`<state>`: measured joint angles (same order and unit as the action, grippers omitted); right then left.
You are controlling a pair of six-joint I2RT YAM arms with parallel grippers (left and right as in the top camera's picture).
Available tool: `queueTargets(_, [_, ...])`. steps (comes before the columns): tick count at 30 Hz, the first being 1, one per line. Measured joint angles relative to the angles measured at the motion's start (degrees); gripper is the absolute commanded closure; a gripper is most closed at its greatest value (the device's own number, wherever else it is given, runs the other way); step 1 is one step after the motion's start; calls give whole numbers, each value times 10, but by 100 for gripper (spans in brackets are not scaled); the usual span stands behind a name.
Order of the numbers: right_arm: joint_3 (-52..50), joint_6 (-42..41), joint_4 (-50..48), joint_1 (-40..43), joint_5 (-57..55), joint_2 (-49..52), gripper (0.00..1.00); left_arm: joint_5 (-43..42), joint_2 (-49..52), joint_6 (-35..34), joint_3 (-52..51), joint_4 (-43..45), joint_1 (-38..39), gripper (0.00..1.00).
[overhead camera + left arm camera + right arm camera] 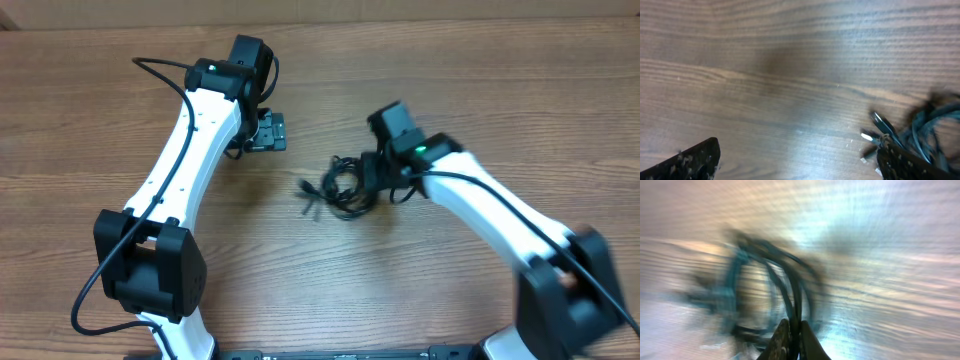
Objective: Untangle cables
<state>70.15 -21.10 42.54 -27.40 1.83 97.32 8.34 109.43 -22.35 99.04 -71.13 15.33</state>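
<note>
The cables (343, 187) lie as a small black looped bundle at the middle of the wooden table, with plug tips sticking out to the left. My right gripper (378, 172) is at the bundle's right edge; in the right wrist view its fingers (792, 330) are shut on strands of the cables (775, 280), which show blurred. My left gripper (265, 131) is open and empty, up and left of the bundle. In the left wrist view its fingers (797, 162) are spread wide, with the cables (920, 130) and plug tips at the right edge.
The wooden table (420, 290) fills the view. The thick black arm cables run along both white arms. The table's far edge is at the top of the overhead view.
</note>
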Motion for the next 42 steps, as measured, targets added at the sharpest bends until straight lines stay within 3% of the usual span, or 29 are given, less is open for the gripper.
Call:
queueTargets(4, [81, 19, 56, 0, -10, -119, 96, -41, 0, 0, 0, 40, 0, 0])
queueTargets(8, [120, 29, 91, 0, -18, -236, 96, -167, 0, 45, 0, 98, 0, 0])
queueTargets(14, [121, 31, 133, 0, -21, -308, 96, -574, 0, 322, 1, 129, 0, 0])
queueTargets(17, [121, 31, 157, 0, -20, -325, 96, -696, 0, 424, 1, 128, 0, 0])
queueTargets(20, [121, 31, 181, 0, -20, -346, 96, -784, 0, 510, 1, 128, 0, 0])
queueTargets(25, [121, 32, 189, 0, -20, -377, 96, -829, 0, 558, 1, 129, 7, 0])
queueTargets(29, [121, 48, 184, 0, -22, -391, 96, -816, 0, 569, 1, 138, 28, 0])
queueTargets(30, [121, 51, 186, 0, -26, -390, 91, -805, 0, 566, 1, 144, 32, 0])
queueTargets(31, [120, 54, 190, 0, -33, -386, 74, -796, 0, 553, 1, 154, 36, 0])
queueTargets(33, [116, 53, 194, 0, -37, -371, 68, -778, 0, 501, 1, 181, 29, 0])
queueTargets(36, [99, 43, 203, 0, -27, -330, 68, -749, 0, 414, 5, 193, -5, 1])
queueTargets(42, [44, 63, 187, -42, 57, -166, 61, -629, -5, 247, 11, 163, -109, 1])
